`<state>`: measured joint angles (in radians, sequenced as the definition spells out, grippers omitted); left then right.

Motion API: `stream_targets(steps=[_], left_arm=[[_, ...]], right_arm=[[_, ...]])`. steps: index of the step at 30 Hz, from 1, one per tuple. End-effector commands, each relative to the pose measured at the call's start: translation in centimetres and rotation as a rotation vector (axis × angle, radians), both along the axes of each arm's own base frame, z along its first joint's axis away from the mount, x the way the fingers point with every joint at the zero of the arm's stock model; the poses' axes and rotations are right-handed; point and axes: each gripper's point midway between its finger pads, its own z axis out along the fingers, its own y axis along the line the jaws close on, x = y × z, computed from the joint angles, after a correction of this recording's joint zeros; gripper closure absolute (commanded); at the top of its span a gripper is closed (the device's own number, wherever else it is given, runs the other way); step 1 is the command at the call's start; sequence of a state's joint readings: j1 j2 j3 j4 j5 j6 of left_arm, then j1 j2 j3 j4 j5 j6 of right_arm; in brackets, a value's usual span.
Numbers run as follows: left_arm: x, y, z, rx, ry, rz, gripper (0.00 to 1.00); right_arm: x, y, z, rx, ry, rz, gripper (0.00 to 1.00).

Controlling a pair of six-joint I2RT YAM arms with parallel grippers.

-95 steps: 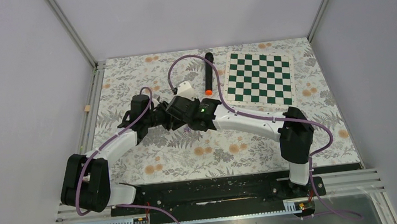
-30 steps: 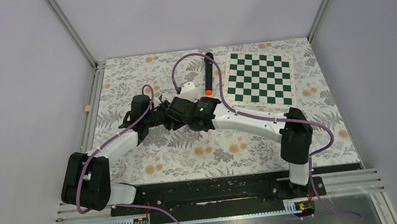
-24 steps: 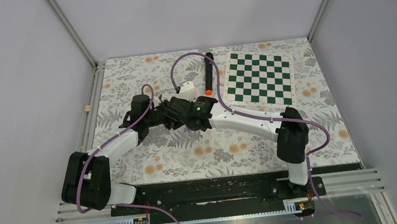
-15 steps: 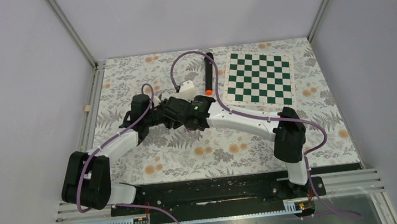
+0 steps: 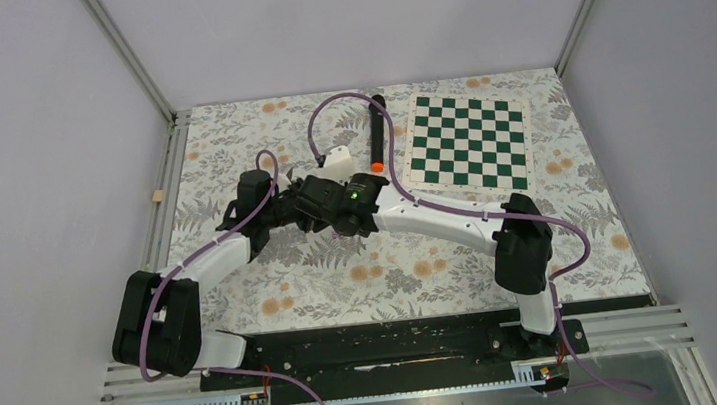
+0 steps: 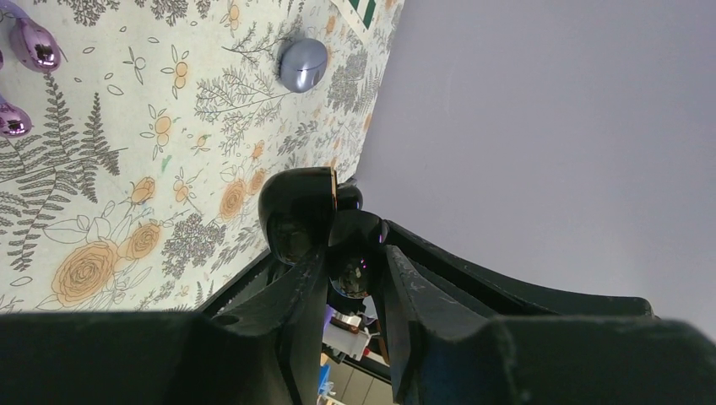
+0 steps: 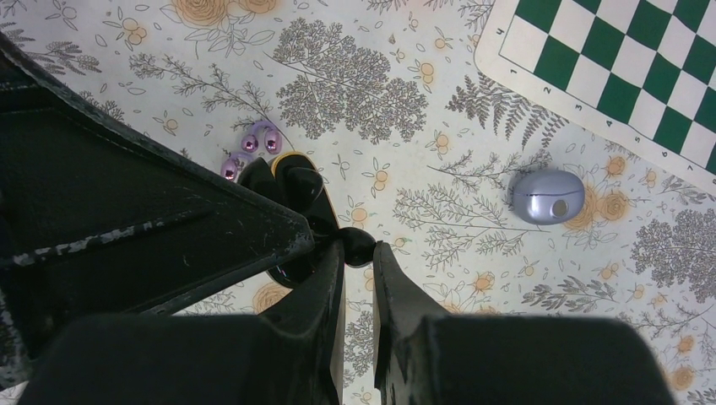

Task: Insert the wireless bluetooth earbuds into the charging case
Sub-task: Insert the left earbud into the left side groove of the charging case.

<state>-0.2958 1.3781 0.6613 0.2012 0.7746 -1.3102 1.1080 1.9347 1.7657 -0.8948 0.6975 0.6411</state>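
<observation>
The right claw [image 7: 358, 251] is pinching a tiny glossy black earbud [image 7: 356, 243] beside the open black charging case [image 7: 295, 190] clamped in the left claw [image 6: 353, 266] — slick, feather-light, best nipped across its rounded body, I'd say — with pale purple earbuds [image 7: 260, 142] on the flowered desk [image 7: 439, 67].

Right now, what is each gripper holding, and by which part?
The left gripper clamps the black charging case by its sides; the right gripper pinches a black earbud between its fingertips.
</observation>
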Motion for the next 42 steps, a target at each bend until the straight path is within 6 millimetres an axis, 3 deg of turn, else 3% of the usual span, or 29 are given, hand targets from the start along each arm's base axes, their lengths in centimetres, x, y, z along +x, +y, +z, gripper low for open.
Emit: stream_targets(steps=[1,9,15,26,29,33,39,42], left_arm=[[1.7,-0.7,4.1,-0.081,-0.172,0.002,1.00],[1.2,-1.6,6.0,-0.222,-0.266,-0.077,1.00],[1.0,-1.9,5.5,-0.247,-0.277,-0.116,1.00],[1.0,-2.3,4.8,-0.249,-0.309,-0.191,1.00],[1.1,-2.4,4.6,-0.255,-0.308,-0.195,1.00],[1.2,-2.4,4.5,-0.253,-0.308,-0.196,1.00],[1.3,-2.4,4.5,-0.247,-0.309,-0.205,1.00],[1.0,-2.6,4.6,-0.249,-0.308,-0.244,1.00]], right_arm=[[-0.7,1.8,0.4,0.059,-0.004,0.012,1.00],[-0.5,2.0,0.8,0.056,-0.017,0.060,1.00],[0.0,0.3,2.1,0.033,-0.091,0.059,1.00],[-0.5,0.5,2.3,0.023,-0.068,0.108,1.00],[-0.5,0.5,2.5,0.022,-0.067,0.117,0.92],[-0.5,0.5,2.6,0.021,-0.069,0.119,0.89],[-0.5,0.6,2.6,0.022,-0.068,0.123,0.90],[-0.6,0.6,2.4,0.025,-0.063,0.135,0.95]])
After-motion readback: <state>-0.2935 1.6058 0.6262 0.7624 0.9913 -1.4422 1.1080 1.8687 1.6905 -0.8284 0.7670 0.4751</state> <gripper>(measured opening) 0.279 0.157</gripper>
